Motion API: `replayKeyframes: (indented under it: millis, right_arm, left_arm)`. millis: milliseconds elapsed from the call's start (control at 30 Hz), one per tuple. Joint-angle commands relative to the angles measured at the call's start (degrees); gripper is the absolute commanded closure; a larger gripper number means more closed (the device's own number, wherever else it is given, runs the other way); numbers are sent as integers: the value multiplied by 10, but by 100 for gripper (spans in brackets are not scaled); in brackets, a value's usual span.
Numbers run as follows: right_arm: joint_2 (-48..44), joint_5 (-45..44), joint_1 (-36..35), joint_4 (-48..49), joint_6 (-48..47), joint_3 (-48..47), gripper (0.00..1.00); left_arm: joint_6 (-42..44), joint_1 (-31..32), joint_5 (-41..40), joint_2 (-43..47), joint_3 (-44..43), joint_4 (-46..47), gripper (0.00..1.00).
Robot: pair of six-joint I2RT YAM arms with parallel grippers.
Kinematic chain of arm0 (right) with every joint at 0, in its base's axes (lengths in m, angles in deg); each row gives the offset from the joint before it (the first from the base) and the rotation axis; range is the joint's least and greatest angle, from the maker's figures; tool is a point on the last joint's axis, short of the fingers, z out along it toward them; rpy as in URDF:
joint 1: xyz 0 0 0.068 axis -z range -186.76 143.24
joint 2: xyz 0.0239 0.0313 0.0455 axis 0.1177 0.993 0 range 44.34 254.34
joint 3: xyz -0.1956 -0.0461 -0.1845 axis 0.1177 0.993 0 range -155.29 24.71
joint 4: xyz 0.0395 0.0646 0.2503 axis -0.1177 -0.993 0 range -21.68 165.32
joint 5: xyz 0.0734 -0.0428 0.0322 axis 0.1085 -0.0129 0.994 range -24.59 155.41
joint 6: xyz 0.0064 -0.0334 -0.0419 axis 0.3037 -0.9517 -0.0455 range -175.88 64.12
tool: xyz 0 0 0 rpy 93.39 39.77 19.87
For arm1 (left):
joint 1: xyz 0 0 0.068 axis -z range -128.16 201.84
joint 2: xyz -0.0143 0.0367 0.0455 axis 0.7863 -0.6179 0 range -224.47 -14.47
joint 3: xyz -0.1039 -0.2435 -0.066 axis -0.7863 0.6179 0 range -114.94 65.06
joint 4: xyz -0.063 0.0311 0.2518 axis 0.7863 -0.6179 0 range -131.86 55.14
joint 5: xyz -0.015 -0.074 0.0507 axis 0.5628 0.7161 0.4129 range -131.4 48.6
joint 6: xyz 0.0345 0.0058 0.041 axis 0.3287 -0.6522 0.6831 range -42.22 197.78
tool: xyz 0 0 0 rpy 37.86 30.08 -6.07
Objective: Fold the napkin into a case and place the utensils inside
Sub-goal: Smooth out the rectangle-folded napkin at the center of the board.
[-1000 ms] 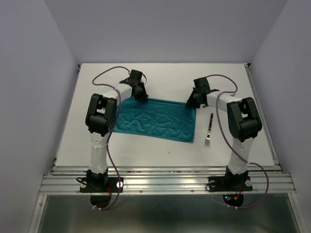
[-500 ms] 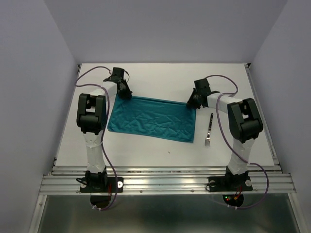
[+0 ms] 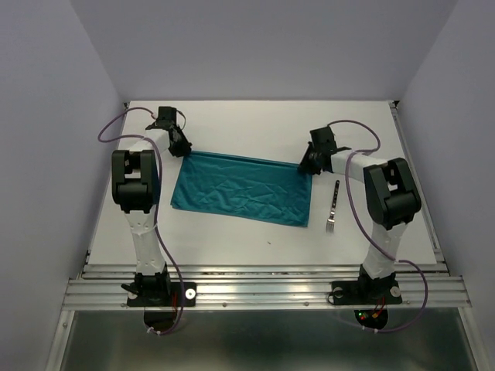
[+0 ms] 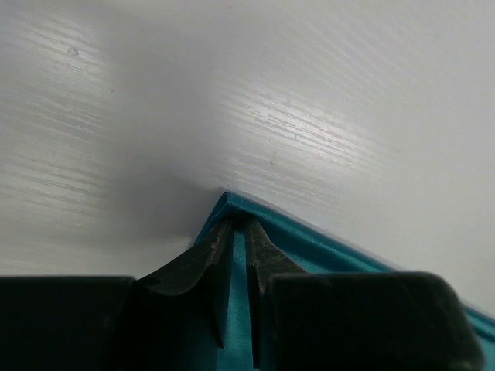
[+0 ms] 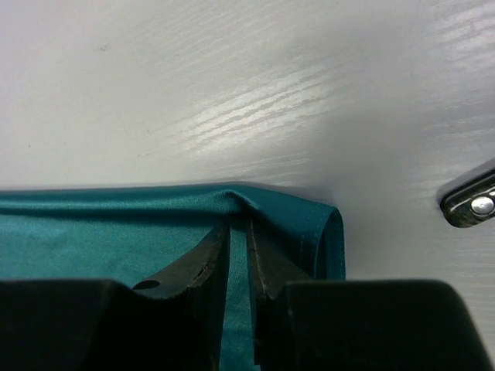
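White bench [image 3: 232, 116], pale walls on three sides. Teal napkin [image 3: 241, 188] lies mid-bench as a wide wrinkled rectangle, long sides running left-right. Left hand [image 4: 234, 226] sits at its far-left corner, fingers nearly closed with only a thin gap, resting on the cloth. Right hand [image 5: 238, 229] sits at the far-right corner with fingers also nearly closed, the cloth edge bunched at the fingertips. Fork [image 3: 332, 206] lies just beside the napkin's right side, not touching, tines toward the near edge.
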Motion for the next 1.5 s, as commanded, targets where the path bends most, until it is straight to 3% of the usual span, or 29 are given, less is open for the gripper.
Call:
replayKeyframes:
  millis: [0,300,633,1067,1233,1467]
  right_arm:
    - [-17,-33,5,-45,-23,27,79]
    - [-53,-2,5,-42,-51,71,79]
    - [-115,52,5,-37,-72,140,78]
    - [-229,-6,5,-103,-98,106,69]
    - [-205,-10,5,-102,-102,91,79]
    - [-104,-51,5,-99,-99,26,83]
  left_arm:
    - [18,-4,-38,10,8,-35,76]
    - [4,-2,-29,80,128,-13,76]
    - [18,8,-101,207,203,-46,75]
    - [40,8,-125,336,285,-80,61]
    - [32,8,-125,373,331,-81,61]
    - [24,8,-123,371,344,-81,61]
